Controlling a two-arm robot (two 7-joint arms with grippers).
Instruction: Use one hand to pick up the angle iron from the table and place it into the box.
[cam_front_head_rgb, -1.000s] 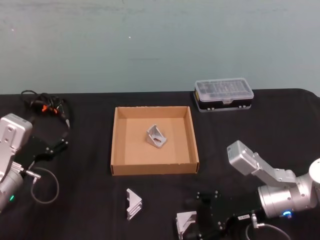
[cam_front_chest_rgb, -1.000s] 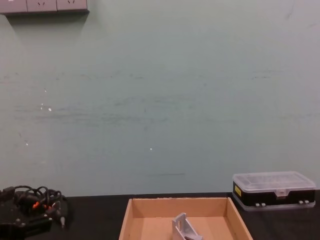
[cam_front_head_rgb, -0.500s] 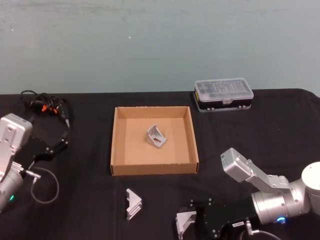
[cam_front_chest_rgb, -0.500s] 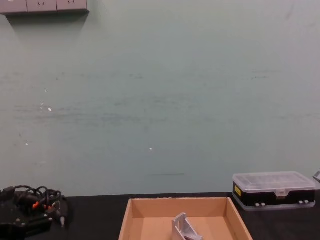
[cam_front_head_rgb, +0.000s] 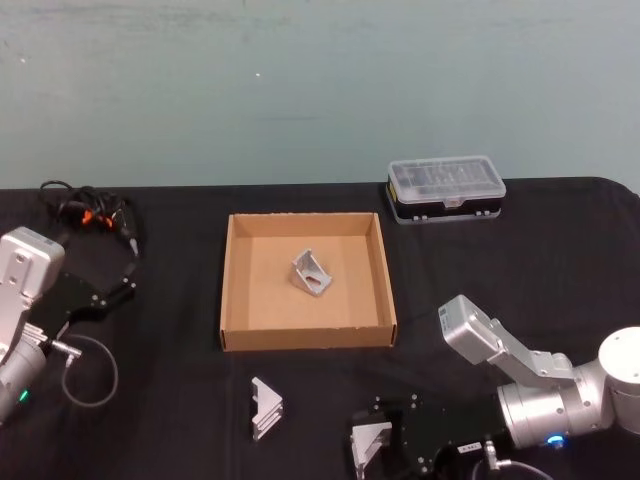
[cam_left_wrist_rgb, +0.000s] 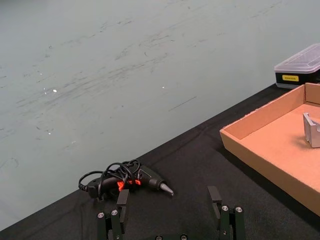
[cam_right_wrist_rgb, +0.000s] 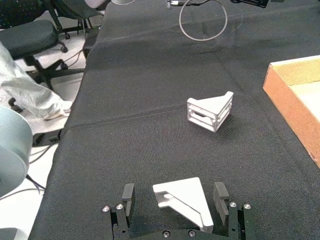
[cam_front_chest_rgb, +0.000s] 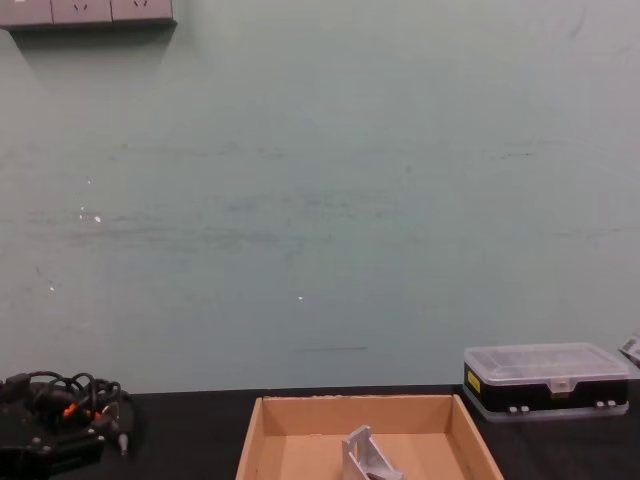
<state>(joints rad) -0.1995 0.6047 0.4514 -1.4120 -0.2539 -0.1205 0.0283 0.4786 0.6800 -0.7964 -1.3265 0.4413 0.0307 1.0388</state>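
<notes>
angle iron (cam_right_wrist_rgb: 182, 200): lies flat on the tabletop (cam_front_head_rgb: 160, 400), between the jaws of the right gripper, closer to one jaw than the other.
right gripper (cam_right_wrist_rgb: 174, 190): low at the near right part of the tabletop, pointing toward the robot's left.
jaws, right: released, one on each side of the angle iron and not clenched on it.
second angle iron (cam_front_head_rgb: 266, 408): on the tabletop ahead of the right jaws' tips, apart from them.
box (cam_front_head_rgb: 232, 290): off to one side of the right jaws, farther from the robot, well apart.
third angle iron (cam_front_head_rgb: 311, 272): inside the box, near its middle.
left gripper (cam_left_wrist_rgb: 168, 195): parked at the far left of the tabletop.
jaws, left: released, spread over bare tabletop.
cable bundle (cam_left_wrist_rgb: 120, 181): just ahead of the left jaws.
lidded case (cam_front_head_rgb: 447, 187): beyond the box's far right corner, far from both jaws.
</notes>
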